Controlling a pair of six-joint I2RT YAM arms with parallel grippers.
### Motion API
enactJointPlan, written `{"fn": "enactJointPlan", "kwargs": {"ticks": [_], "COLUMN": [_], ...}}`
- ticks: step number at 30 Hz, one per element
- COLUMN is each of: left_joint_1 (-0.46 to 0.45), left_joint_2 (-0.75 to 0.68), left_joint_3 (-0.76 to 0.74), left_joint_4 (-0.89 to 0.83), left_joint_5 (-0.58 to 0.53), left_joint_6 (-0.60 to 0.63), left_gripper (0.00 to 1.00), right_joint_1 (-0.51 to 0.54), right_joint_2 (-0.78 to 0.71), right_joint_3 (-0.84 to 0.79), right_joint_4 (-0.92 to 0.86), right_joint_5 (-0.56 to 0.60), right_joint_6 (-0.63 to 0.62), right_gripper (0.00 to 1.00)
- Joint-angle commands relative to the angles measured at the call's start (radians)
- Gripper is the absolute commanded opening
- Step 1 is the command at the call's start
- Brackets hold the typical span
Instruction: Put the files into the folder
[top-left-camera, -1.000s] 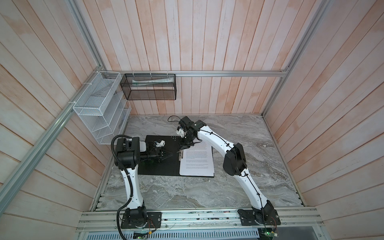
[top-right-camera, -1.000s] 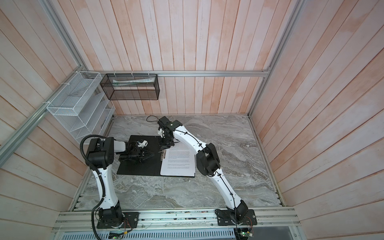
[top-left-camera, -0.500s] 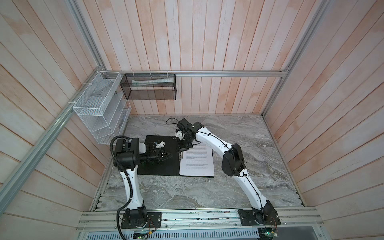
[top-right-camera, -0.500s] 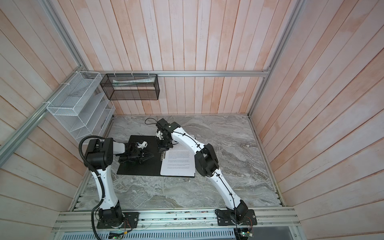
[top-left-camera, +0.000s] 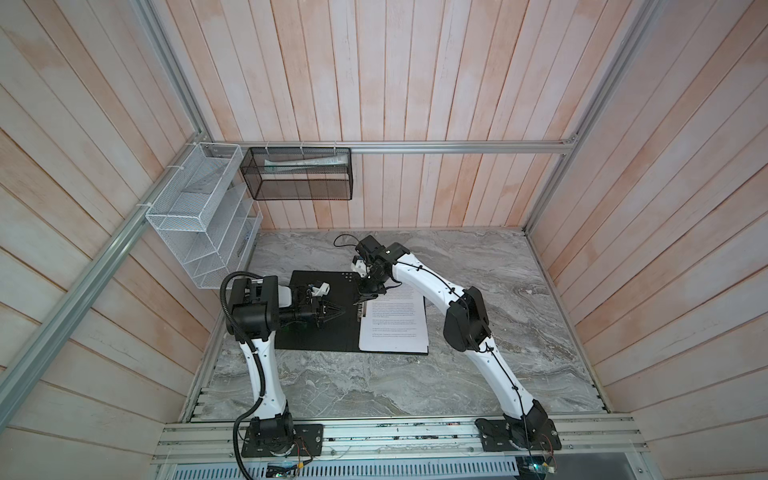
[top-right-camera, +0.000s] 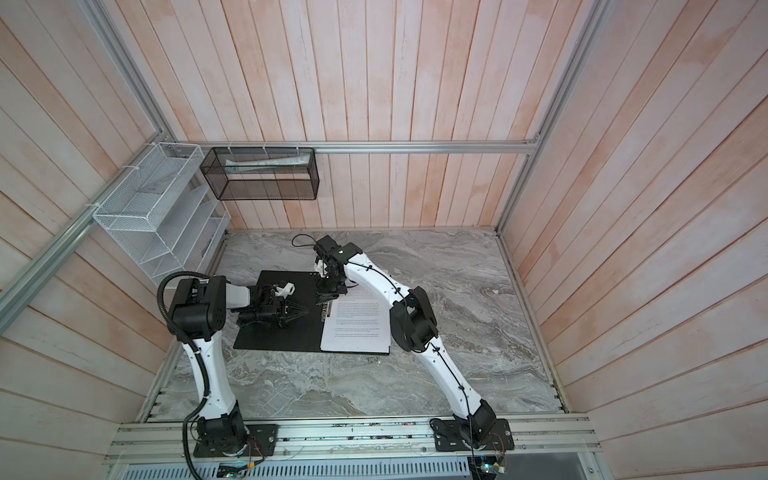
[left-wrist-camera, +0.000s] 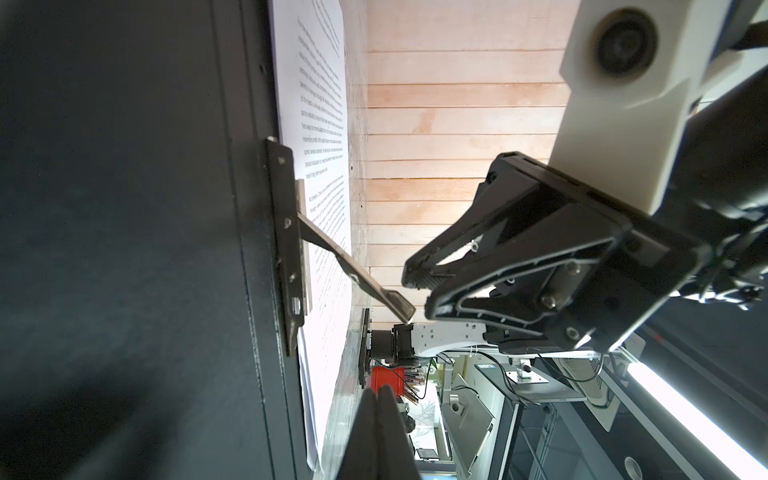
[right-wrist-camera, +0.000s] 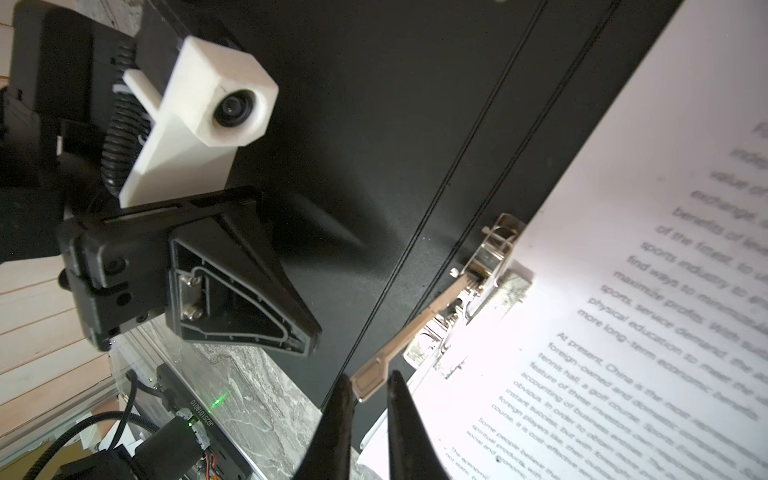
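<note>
1. Now the R arm's wrist sits a bit nearer the spine than a sec ago in both top views. The right gripper (top-left-camera: 367, 296) hangs over the clip lever (right-wrist-camera: 411, 332), which stands raised off the spine clip (left-wrist-camera: 286, 249).
2. R jaws have narrowed to a slim gap, w/ the lever tip in that gap in the right wrist view. Can't tell if they pinch it yet or just flank it.
3. L side: the left gripper (top-left-camera: 338, 311) hasn't budged. Its jaws are pressed together w/ nothing btwn them, low over the black left half of the folder (top-left-camera: 328, 338), near the spine. Touching or not, can't tell.
4. As for the files (top-left-camera: 395, 324), no change. They lie flat on the folder's right half, spine-side edge at the clip. The folder lies open on the table (top-left-camera: 478, 291).
5. Meaning, as I read it: the sheets are placed, so clamping is what's left. Lever down, then cover shut. Looks well past half.
6. Risk: the thin lever may slip from a shallow grip, and the sheets could skew if the clip snaps.
</note>
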Motion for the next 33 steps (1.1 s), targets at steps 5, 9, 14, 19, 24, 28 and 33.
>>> {"fn": "enactJointPlan", "kwargs": {"ticks": [5, 9, 14, 19, 24, 28, 33], "left_joint_1": [-0.002, -0.003, -0.003, -0.002, -0.003, -0.002, -0.003], "left_joint_2": [0.064, 0.064, 0.064, 0.064, 0.064, 0.064, 0.065], "left_joint_3": [-0.034, -0.034, -0.034, -0.034, -0.033, -0.032, -0.032], "left_joint_4": [0.025, 0.023, 0.023, 0.022, 0.023, 0.023, 0.023], "left_joint_5": [-0.156, -0.156, -0.156, -0.156, -0.156, -0.156, -0.156], "left_joint_6": [-0.014, -0.014, -0.013, -0.014, -0.014, -0.014, -0.014], "left_gripper": [0.0, 0.0, 0.0, 0.0, 0.0, 0.0, 0.0], "right_joint_1": [-0.006, -0.005, -0.004, 0.0, 0.002, 0.005, 0.016], "right_joint_2": [0.028, 0.035, 0.047, 0.059, 0.071, 0.068, 0.059], "right_joint_3": [0.02, 0.022, 0.026, 0.022, 0.018, 0.019, 0.014], "right_joint_4": [-0.022, -0.033, -0.041, -0.051, -0.064, -0.085, -0.116], "right_joint_5": [-0.032, -0.04, -0.055, -0.064, -0.052, -0.039, -0.03], "right_joint_6": [-0.014, -0.026, -0.034, -0.047, -0.055, -0.059, -0.076], "right_gripper": [0.16, 0.16, 0.16, 0.16, 0.16, 0.16, 0.16]}}
